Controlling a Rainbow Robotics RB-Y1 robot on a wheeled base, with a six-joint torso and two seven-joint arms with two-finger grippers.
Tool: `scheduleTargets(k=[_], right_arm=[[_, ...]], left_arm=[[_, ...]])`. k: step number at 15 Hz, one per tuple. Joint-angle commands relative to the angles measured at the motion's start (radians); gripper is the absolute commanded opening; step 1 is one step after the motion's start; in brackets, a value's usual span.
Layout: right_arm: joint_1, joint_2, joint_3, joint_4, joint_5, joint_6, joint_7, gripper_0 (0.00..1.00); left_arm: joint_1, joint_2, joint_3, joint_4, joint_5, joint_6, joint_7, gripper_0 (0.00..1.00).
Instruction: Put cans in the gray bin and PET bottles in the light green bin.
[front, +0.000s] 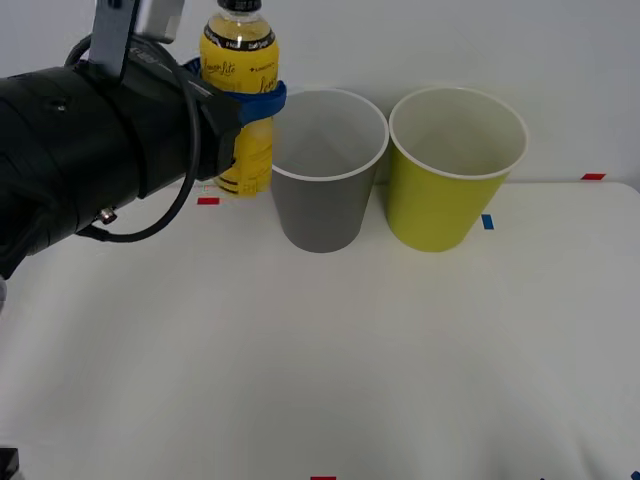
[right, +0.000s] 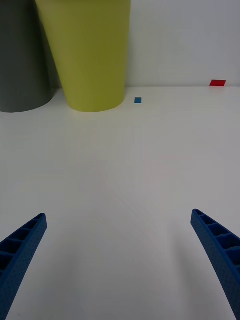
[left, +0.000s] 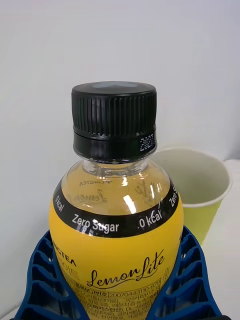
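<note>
A: Where do we have the PET bottle (front: 240, 60)?

B: Upright in our left tool (front: 240, 100), above the table left of centre, just beside the gray bin (front: 325, 170) on its left. Blue ribbed fingers (left: 42, 280) wrap both sides of the yellow label. Black cap (left: 114, 120) on, yellowish liquid up to the neck. Label reads "Lemon Lite", "Zero Sugar", "0 kcal".

A: Is it lifted or standing on the table?

B: Lifted. Its base hangs well above the table, and the arm hides part of it.

A: Bins?

B: Gray bin stands upright mid-table at the back, white rim, pale inside. The light green bin (front: 455, 165) is right beside it on its right, rims nearly touching, also upright. From the left wrist view we see the light green bin's rim (left: 200, 180) behind the bottle's shoulder.

A: Right tool?

B: Our right tool (right: 120, 260) is spread wide, nothing between the fingers, low over bare table. Both bins stand ahead of it, light green bin (right: 87, 50) closest, gray (right: 20, 55) next to it.

A: Markers?

B: Small blue tape (right: 138, 100) on the table near the light green bin's base, red tape (right: 217, 83) farther off by the wall. Another red tape (front: 208, 201) left of the gray bin.
</note>
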Motion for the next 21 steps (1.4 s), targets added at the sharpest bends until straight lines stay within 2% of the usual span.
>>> scheduleTargets(k=[1, 5, 8, 15, 18, 21], right_arm=[[0.000, 0.000, 0.000, 0.000, 0.000, 0.000, 0.000, 1.00], [0.000, 0.000, 0.000, 0.000, 0.000, 0.000, 0.000, 1.00], [0.000, 0.000, 0.000, 0.000, 0.000, 0.000, 0.000, 1.00], [0.000, 0.000, 0.000, 0.000, 0.000, 0.000, 0.000, 1.00], [0.000, 0.000, 0.000, 0.000, 0.000, 0.000, 0.000, 1.00], [0.000, 0.000, 0.000, 0.000, 0.000, 0.000, 0.000, 1.00]], left_arm=[[-0.082, -0.045, -0.052, 0.063, -0.039, 0.000, 0.013, 0.00], [-0.300, -0.152, -0.176, 0.256, -0.120, -0.022, 0.037, 0.00], [-0.419, -0.220, -0.230, 0.491, -0.150, -0.143, 0.029, 0.00], [-0.424, -0.286, -0.345, 0.776, -0.223, -0.508, 0.014, 0.00], [-0.447, -0.330, -0.355, 0.888, -0.223, -0.611, 0.000, 0.00], [-0.508, -0.359, -0.355, 1.006, -0.223, -0.663, -0.015, 0.00]])
